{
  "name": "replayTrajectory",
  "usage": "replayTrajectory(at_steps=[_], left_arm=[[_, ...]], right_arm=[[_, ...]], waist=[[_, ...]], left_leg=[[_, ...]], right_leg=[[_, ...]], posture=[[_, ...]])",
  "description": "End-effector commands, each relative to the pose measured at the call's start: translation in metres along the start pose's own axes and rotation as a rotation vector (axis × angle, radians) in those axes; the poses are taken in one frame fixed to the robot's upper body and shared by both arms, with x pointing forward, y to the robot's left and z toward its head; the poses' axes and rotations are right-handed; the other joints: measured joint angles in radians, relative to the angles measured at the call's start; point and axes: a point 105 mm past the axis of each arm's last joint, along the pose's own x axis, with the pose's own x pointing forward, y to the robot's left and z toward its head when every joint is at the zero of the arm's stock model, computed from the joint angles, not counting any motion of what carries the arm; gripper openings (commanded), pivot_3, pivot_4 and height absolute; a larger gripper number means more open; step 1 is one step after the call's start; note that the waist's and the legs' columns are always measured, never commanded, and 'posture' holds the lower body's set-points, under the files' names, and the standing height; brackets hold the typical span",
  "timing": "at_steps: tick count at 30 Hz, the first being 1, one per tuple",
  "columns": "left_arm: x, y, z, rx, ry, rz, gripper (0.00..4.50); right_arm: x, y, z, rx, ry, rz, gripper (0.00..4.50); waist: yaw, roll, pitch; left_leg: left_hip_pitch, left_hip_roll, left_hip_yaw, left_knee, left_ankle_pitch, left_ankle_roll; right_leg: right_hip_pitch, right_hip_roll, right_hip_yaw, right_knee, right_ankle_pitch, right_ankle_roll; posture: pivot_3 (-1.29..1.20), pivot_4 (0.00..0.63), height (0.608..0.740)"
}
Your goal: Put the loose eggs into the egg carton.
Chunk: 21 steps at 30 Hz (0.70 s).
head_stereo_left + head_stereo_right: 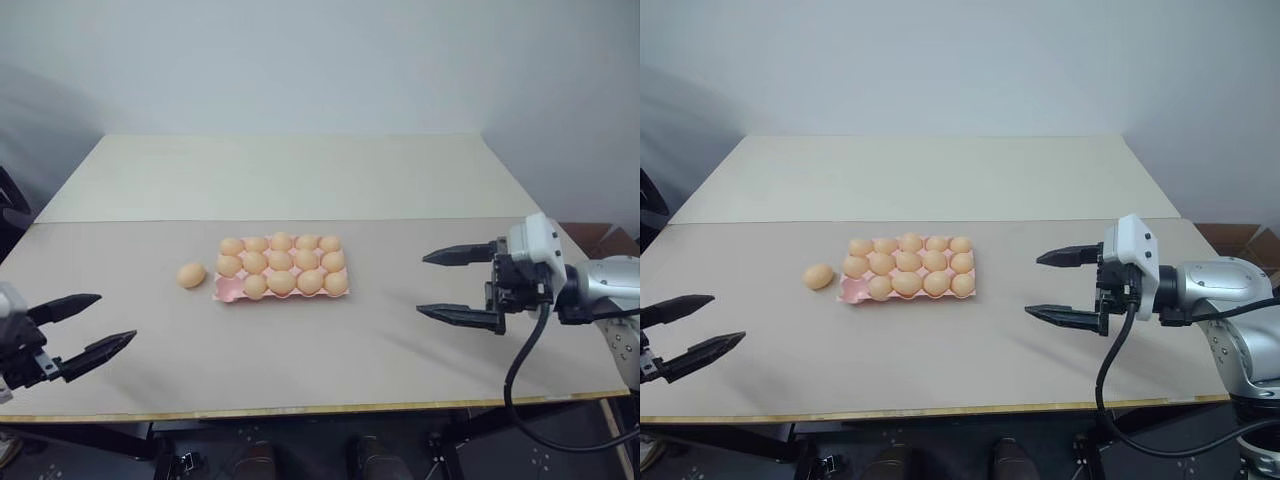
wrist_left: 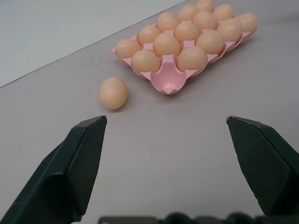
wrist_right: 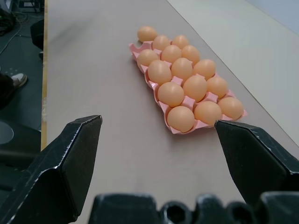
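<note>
One loose egg (image 1: 191, 275), light orange-tan, lies on the table just left of the egg carton (image 1: 228, 290). The carton is a pale pink tray in the middle of the table, filled with several eggs, and its front left corner cup (image 2: 169, 80) is bare. My left gripper (image 1: 117, 317) is open near the table's front left edge, well short of the loose egg (image 2: 113, 93), with nothing between its fingers. Off to the carton's right, my right gripper (image 1: 422, 284) is also open and empty, pointing left toward the carton (image 3: 187, 129).
The tabletop is two beige panels with a seam (image 1: 420, 218) running behind the carton. Its front edge (image 1: 300, 408) lies close below both grippers. A grey wall stands behind the table, and a brown box (image 1: 600, 238) sits past the right edge.
</note>
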Motion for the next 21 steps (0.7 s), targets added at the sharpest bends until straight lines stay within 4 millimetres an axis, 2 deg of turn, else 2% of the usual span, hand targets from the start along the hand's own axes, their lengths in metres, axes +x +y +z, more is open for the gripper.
replayTrajectory(at_steps=[1,6,10,17,21], left_arm=[[0.001,0.002,0.007,0.018,-0.024,0.028,4.49],[0.014,0.012,0.004,-0.016,-0.004,0.049,4.49],[0.043,0.034,0.003,-0.069,0.007,0.105,4.49],[0.1,0.064,-0.007,-0.065,0.082,0.103,4.49],[0.127,0.072,-0.016,-0.088,0.098,0.08,4.49]], right_arm=[[-0.003,-0.003,0.011,-0.053,-0.012,-0.001,4.5],[-0.002,-0.002,0.014,-0.063,-0.013,-0.002,4.5],[-0.001,-0.001,0.015,-0.068,-0.013,-0.006,4.5],[-0.001,-0.001,0.02,-0.088,-0.012,-0.02,4.5],[-0.002,0.001,0.021,-0.094,-0.011,-0.029,4.5]], waist=[[0.0,0.0,0.0],[0.0,0.0,0.0],[0.01,0.0,0.0],[0.009,0.0,0.0],[0.006,-0.001,0.0]], left_leg=[[0.0,0.0,0.0,0.0,0.0,0.0],[0.0,0.0,0.0,0.0,0.0,0.0],[0.0,0.0,0.0,0.0,0.0,0.0],[-0.001,0.0,0.0,0.0,0.0,0.0],[-0.002,-0.001,0.0,0.0,0.0,0.0]], right_leg=[[0.0,0.0,0.0,0.0,0.0,0.0],[0.0,0.0,0.0,0.0,0.0,0.0],[0.0,0.0,0.0,0.0,0.0,0.0],[0.0,0.001,0.001,0.0,0.001,0.001],[0.0,0.001,0.001,-0.001,0.004,0.006]], posture=[[0.0,0.15,0.74],[0.0,0.15,0.74],[0.0,0.15,0.74],[0.0,0.15,0.74],[0.0,0.15,0.74]])
